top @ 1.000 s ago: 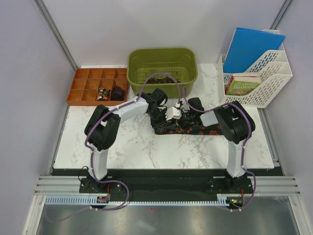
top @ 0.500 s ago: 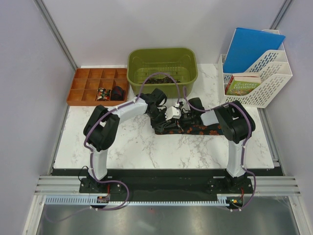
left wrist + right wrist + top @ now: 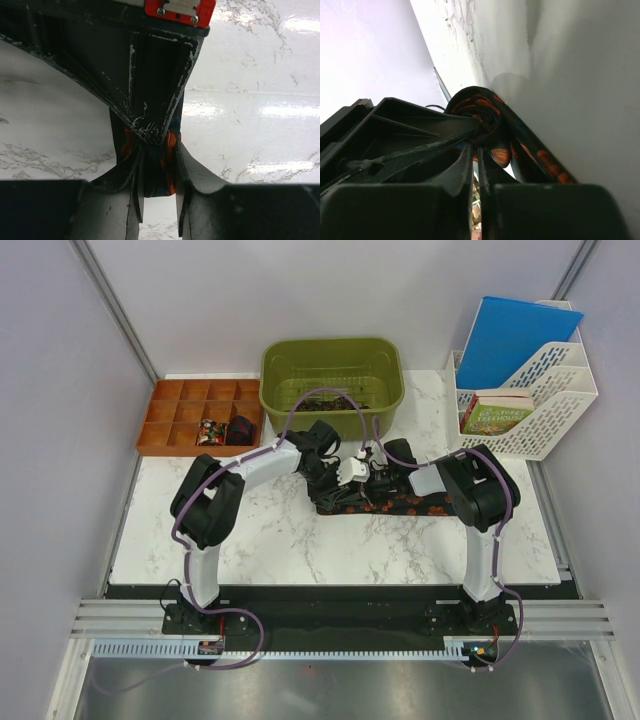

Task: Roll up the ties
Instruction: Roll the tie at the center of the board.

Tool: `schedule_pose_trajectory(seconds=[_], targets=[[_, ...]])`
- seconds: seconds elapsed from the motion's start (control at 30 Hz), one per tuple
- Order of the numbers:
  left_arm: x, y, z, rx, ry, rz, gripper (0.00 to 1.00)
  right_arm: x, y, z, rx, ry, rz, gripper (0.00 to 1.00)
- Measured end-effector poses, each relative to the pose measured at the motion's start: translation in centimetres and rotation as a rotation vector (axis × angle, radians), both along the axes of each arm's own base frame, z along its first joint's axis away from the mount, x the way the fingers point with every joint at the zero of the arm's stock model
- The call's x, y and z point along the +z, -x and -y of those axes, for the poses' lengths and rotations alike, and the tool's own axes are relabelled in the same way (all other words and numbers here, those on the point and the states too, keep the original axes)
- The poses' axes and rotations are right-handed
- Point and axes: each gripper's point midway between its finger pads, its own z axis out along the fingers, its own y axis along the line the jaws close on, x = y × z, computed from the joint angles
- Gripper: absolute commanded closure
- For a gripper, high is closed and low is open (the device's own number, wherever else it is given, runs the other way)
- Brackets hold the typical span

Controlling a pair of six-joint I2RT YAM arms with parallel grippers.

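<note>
Tie point(image 3: 400, 506) lies on the table point(image 3: 250, 540), long axis left to right, coiled end leftward where your grippers meet. Your left gripper point(image 3: 157, 172) pinches the fabric, your right gripper point(image 3: 479, 145) nips the coil; loose length trails rightward.

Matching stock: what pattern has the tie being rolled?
Tie: black with orange-red blotches; best in right wrist view.
</note>
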Motion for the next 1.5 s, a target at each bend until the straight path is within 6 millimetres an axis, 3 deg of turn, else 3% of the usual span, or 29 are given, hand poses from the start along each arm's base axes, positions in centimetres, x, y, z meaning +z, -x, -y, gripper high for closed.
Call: schedule_pose_trajectory(seconds=[0.2,0.43,0.7,1.03,1.17,1.27,1.4,1.5], targets=[[0.0,0.0,0.0,0.004,0.001,-0.001,0.65,0.1,0.0,0.0,0.011,-0.005,0.005,1.00],[-0.3,-0.2,-0.2,0.026,0.037,-0.008,0.25,-0.6,0.0,0.5,0.018,0.031,0.007,1.00],[0.2,0.3,-2.0,0.056,0.069,0.014,0.23,-1.2,0.2,1.4,0.020,0.055,-0.005,1.00],[1.1,-0.1,-0.9,0.029,0.149,0.059,0.22,-1.7,0.4,2.0,0.037,0.077,0.018,1.00],[1.3,0.1,-0.2,0.013,0.170,0.061,0.26,-1.9,0.5,2.2,0.041,0.086,0.032,1.00],[1.2,0.4,0.4,0.001,0.178,0.054,0.37,-2.0,0.6,2.3,0.037,0.094,0.038,1.00],[0.5,0.8,1.0,0.003,0.184,0.023,0.62,-2.1,0.7,2.4,0.036,0.094,0.043,1.00],[0.3,1.2,1.3,0.009,0.179,0.004,0.75,-2.0,0.6,2.4,0.035,0.089,0.046,0.96]])
